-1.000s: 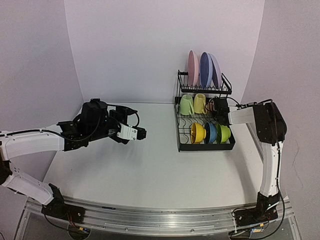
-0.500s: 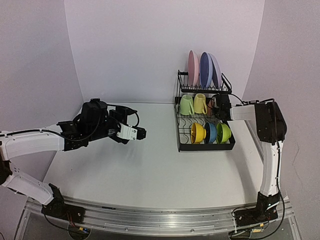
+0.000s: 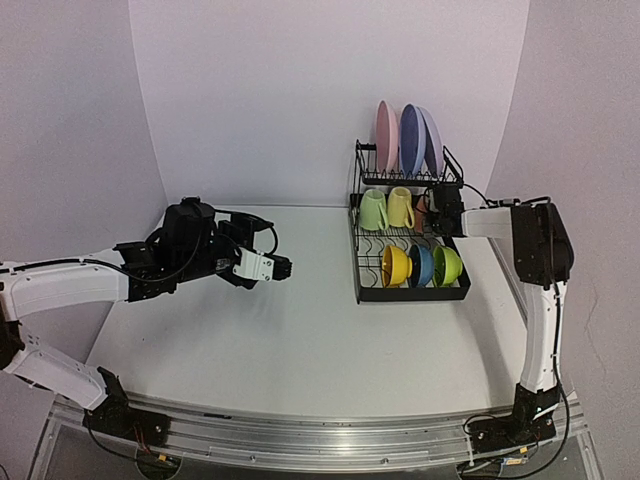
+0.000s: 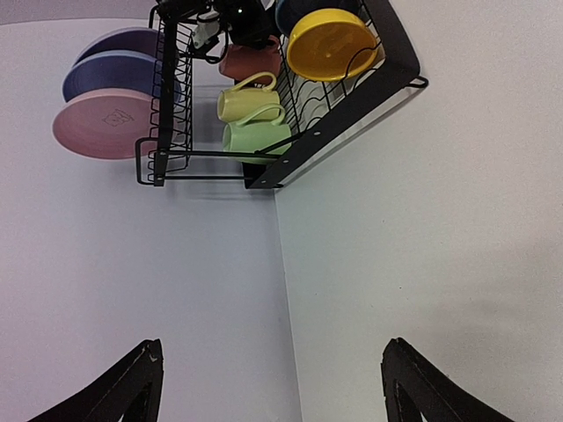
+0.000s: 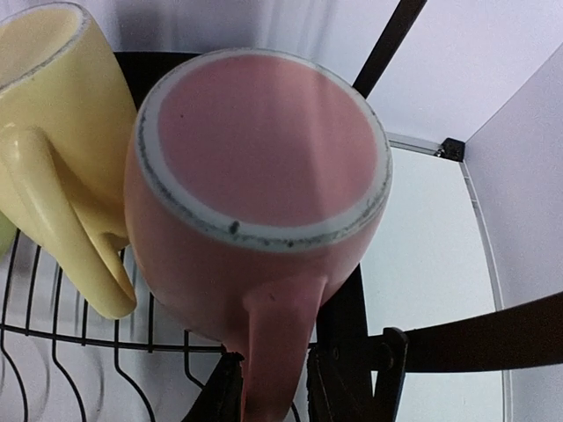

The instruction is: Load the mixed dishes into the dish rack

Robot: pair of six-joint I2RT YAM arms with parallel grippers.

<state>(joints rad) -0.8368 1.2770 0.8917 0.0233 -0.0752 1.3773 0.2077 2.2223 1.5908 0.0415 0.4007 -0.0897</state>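
The black dish rack (image 3: 410, 295) stands at the back right. Its upper shelf holds the pink (image 3: 386, 135), blue (image 3: 410, 138) and lilac (image 3: 431, 140) plates on edge. The lower tray holds yellow (image 3: 395, 266), blue (image 3: 420, 266) and green (image 3: 446, 266) bowls, and behind them pale green (image 3: 372, 210) and yellow (image 3: 399, 206) mugs. The pink mug (image 5: 264, 176) lies bottom toward the camera beside the yellow mug (image 5: 62, 132). My right gripper (image 5: 273, 387) straddles its handle, jaws slightly parted. My left gripper (image 4: 273, 345) hangs open over the table, far left of the rack (image 4: 352, 105).
The rack's wires (image 5: 88, 330) and a black side bar (image 5: 387, 44) run close around the right gripper. White walls stand behind and beside the rack. The left arm (image 3: 190, 250) hovers over the table's left half.
My right gripper has moved back and up in the rack with the pink mug, and its jaws have eased apart around the handle. The left arm has not moved.
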